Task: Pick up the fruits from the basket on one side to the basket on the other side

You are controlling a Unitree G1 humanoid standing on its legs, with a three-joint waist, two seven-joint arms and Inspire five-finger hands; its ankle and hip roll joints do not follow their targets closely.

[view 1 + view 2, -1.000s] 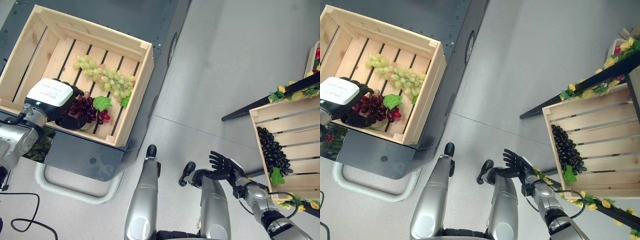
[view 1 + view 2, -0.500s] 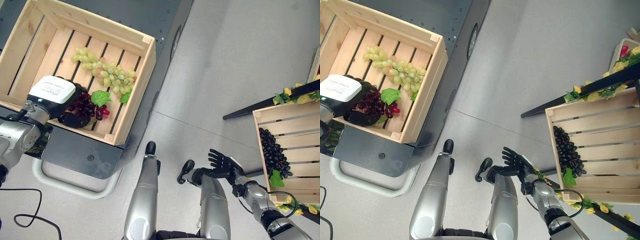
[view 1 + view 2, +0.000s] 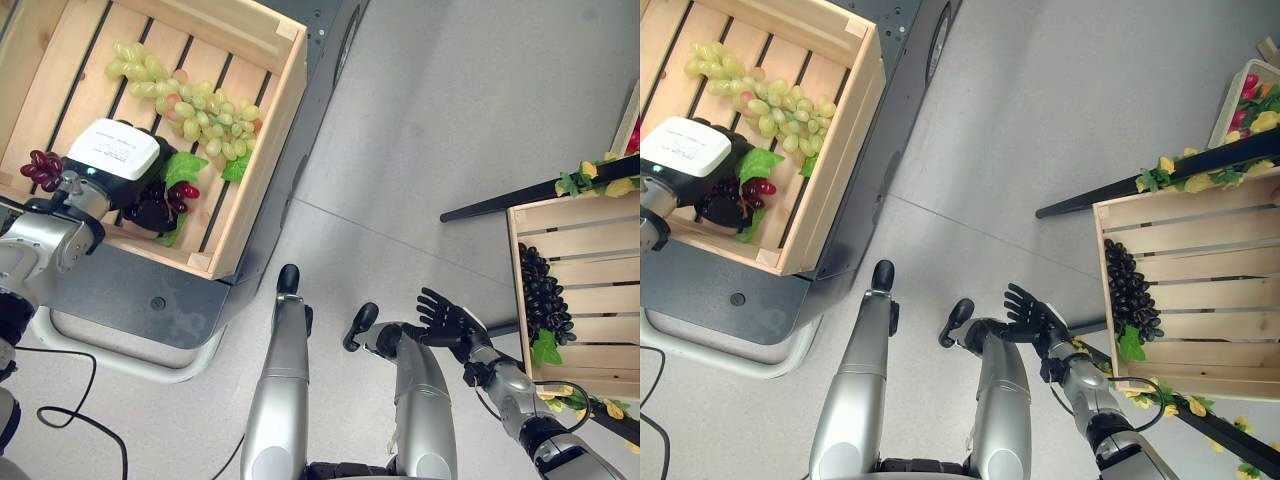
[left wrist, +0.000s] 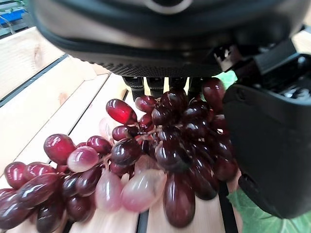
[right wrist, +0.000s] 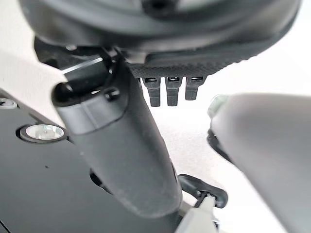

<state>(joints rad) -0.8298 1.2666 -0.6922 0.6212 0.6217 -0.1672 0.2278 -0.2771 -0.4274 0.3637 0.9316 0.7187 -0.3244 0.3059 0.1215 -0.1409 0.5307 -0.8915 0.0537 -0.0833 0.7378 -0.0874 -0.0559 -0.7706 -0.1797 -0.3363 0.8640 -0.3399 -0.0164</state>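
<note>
**Q:** What's nearest the robot?

**A:** The right hand (image 3: 445, 322), low and near on the right, fingers spread and holding nothing. Just beyond it, the right-side crate (image 3: 600, 215) on a leaf-trimmed stand holds a bunch of black grapes (image 3: 543, 297) against its left wall.

**Q:** And the fruit being worked on?

**A:** On the left, the left hand (image 3: 715, 200) reaches into the near end of the left crate (image 3: 262, 150), thumb and fingers (image 4: 146, 88) still open over a bunch of red grapes (image 4: 160, 150). Part of the bunch trails toward the crate's near-left corner, resting on the slats. A green leaf (image 3: 182, 167) sits beside the hand. Farther in lies a bunch of green grapes (image 3: 190, 98), untouched.

**Q:** How will the red bunch handle?

**A:** Likely light, but floppy: glossy, rounded berries on a loose stem, so single grapes could slide under the fingers and the loose end will probably swing when lifted. The grip looks safest round the thick middle of the cluster, near the stem, rather than on the trailing berries.
</note>
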